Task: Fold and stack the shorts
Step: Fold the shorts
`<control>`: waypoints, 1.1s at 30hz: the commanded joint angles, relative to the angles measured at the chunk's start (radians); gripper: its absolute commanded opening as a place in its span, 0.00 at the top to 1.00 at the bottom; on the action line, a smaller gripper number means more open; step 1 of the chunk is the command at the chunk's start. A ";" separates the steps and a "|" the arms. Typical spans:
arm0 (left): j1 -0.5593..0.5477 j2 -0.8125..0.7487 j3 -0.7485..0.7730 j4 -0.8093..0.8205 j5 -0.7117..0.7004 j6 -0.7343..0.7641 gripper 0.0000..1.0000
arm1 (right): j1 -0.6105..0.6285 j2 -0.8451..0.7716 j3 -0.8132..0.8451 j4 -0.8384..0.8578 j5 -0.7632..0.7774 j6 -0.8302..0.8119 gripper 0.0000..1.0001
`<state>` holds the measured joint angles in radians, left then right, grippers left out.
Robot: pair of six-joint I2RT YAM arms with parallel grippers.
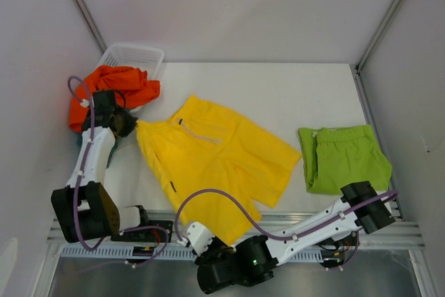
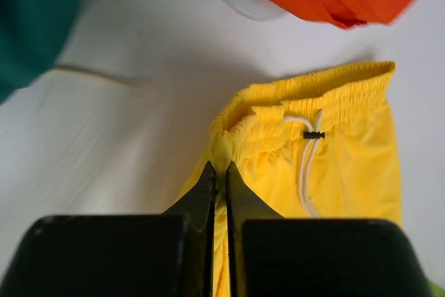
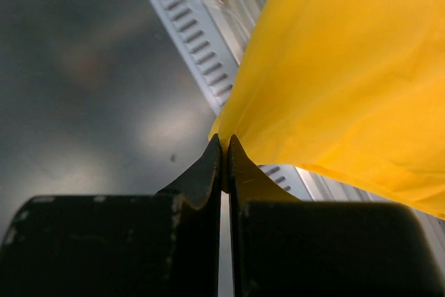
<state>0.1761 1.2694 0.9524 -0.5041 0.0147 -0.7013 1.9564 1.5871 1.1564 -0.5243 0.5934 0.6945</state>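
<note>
While the yellow shorts lay spread flat across the middle of the surface, both sets of fingers were clenched on them. The left fingers pinched the waistband at its left corner, near the white drawstring, with yellow cloth caught between the two black tips. The right fingers were closed on the corner of a leg hem at the near edge, where the cloth reached out over the metal rail. The lime green shorts lay folded on the right side of the surface, well apart from the yellow pair. In the far left corner the orange shorts sat bunched, draped over the near side of the white mesh basket. The teal shorts showed in the left wrist view beside the orange pair, apart from the yellow waistband; how they lay could not be told
</note>
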 commanded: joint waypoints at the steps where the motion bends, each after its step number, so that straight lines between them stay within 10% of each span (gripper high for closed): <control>1: 0.058 -0.034 0.156 -0.256 -0.183 -0.041 1.00 | 0.035 0.037 0.116 0.004 -0.015 -0.085 1.00; 20: 0.310 -0.228 0.333 -0.473 0.011 -0.043 1.00 | -0.123 -0.298 0.144 -0.134 -0.055 -0.116 1.00; 33: 0.309 -0.252 0.183 -0.304 0.090 -0.403 1.00 | -0.799 -0.477 0.062 -0.138 -0.480 -0.415 1.00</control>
<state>0.4801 1.0378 1.1519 -0.8944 0.0753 -0.9718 1.2713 1.1416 1.2144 -0.6765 0.2657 0.3973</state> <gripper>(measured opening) 0.016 0.012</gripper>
